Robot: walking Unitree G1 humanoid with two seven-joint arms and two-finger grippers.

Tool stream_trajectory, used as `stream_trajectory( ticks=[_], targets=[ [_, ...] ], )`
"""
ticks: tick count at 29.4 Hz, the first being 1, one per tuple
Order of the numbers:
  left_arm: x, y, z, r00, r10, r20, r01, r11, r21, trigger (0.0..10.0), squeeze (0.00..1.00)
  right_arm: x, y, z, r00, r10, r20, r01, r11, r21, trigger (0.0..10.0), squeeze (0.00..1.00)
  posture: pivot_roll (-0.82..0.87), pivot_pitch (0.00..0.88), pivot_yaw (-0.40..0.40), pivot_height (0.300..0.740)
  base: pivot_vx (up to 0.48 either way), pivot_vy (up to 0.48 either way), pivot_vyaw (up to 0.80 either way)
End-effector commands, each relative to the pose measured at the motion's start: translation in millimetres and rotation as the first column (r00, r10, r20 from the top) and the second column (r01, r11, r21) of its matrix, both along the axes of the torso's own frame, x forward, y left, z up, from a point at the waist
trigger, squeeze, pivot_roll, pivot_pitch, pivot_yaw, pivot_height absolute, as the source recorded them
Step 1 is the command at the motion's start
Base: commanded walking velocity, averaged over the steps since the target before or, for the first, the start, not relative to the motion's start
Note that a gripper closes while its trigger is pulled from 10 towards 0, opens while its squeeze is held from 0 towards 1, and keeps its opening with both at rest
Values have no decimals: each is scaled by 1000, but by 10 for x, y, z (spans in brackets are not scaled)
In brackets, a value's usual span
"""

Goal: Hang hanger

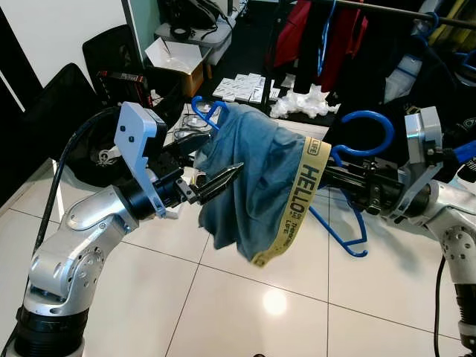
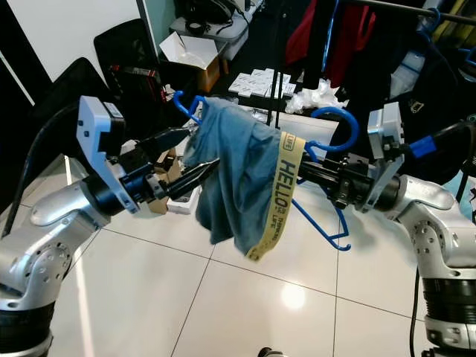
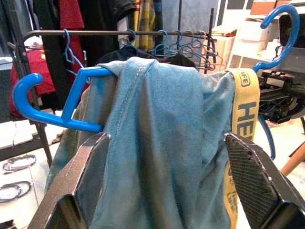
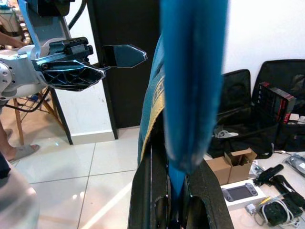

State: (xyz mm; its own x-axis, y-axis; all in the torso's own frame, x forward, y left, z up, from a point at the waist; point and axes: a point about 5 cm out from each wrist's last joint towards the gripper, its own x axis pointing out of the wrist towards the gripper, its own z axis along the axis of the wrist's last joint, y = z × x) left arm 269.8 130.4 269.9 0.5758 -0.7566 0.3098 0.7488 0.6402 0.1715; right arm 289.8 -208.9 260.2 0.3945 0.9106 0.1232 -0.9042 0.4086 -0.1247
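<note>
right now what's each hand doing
left hand: open, fingers either side of the blue garment
right hand: shut on the blue hanger

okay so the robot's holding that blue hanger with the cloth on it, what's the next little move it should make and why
Probably lift the blue hanger toward the clothes rail. The right gripper is shut on the hanger, the blue cloth is already draped over it, and the left gripper is open around the cloth, so it looks ready for hanging.
</note>
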Motion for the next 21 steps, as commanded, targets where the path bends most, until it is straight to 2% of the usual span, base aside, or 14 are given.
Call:
stream_trajectory(
  ticks=[1, 2, 4, 5, 7, 8, 11, 12, 14, 15, 16, 21],
  targets=[
    [6, -15, -40, 1000, 8, 1, -8, 1000, 29, 7843, 0, -27, 47, 35, 1000, 28, 14, -28, 1000, 10, 10000, 0, -25, 143, -9, 740, 0, 0, 0],
    [33, -10, -51, 999, 37, 5, -37, 998, 40, 6000, 0, -34, 53, 39, 999, 32, 14, -32, 999, 13, 10000, 0, -25, 144, -9, 740, 0, 0, 0],
    [33, -10, -51, 999, 37, 5, -37, 998, 40, 6000, 0, -34, 53, 39, 999, 32, 14, -32, 999, 13, 10000, 0, -25, 144, -9, 740, 0, 0, 0],
    [65, 8, -53, 997, 72, 11, -72, 996, 44, 4980, 0, -43, 57, 46, 999, 38, 14, -38, 999, 16, 10000, 0, -25, 145, -8, 740, 0, 0, 0],
    [93, 32, -53, 995, 103, 16, -103, 993, 50, 5020, 0, -52, 59, 56, 999, 44, 15, -44, 999, 20, 10000, 0, -26, 145, -7, 740, 0, 0, 0],
    [111, 46, -57, 993, 118, 15, -119, 991, 54, 6353, 0, -63, 61, 66, 999, 51, 16, -52, 998, 23, 10000, 0, -26, 144, -6, 740, 0, 0, 0],
    [118, 52, -60, 992, 124, 14, -125, 991, 56, 6353, 0, -70, 63, 73, 998, 56, 16, -56, 998, 25, 10000, 0, -26, 144, -6, 740, 0, 0, 0],
    [123, 56, -64, 992, 129, 14, -130, 990, 59, 7412, 0, -76, 64, 77, 998, 59, 17, -59, 998, 26, 10000, 0, -26, 144, -6, 740, 0, 0, 0],
    [123, 56, -64, 992, 129, 14, -130, 990, 59, 7412, 0, -76, 64, 77, 998, 59, 17, -59, 998, 26, 10000, 0, -26, 144, -6, 740, 0, 0, 0],
    [128, 62, -64, 991, 135, 14, -136, 989, 59, 9373, 0, -81, 66, 82, 998, 62, 17, -63, 998, 27, 10000, 0, -29, 144, -5, 740, 0, 0, 0],
    [143, 92, -56, 988, 155, 17, -155, 986, 55, 10000, 0, -89, 65, 83, 998, 65, 16, -65, 997, 28, 10000, 0, -29, 146, -5, 740, 0, 0, 0],
    [157, 134, -44, 985, 173, 21, -174, 984, 50, 10000, 0, -97, 61, 83, 998, 68, 15, -69, 997, 29, 10000, 0, -28, 146, -6, 740, 0, 0, 0]
  ],
)
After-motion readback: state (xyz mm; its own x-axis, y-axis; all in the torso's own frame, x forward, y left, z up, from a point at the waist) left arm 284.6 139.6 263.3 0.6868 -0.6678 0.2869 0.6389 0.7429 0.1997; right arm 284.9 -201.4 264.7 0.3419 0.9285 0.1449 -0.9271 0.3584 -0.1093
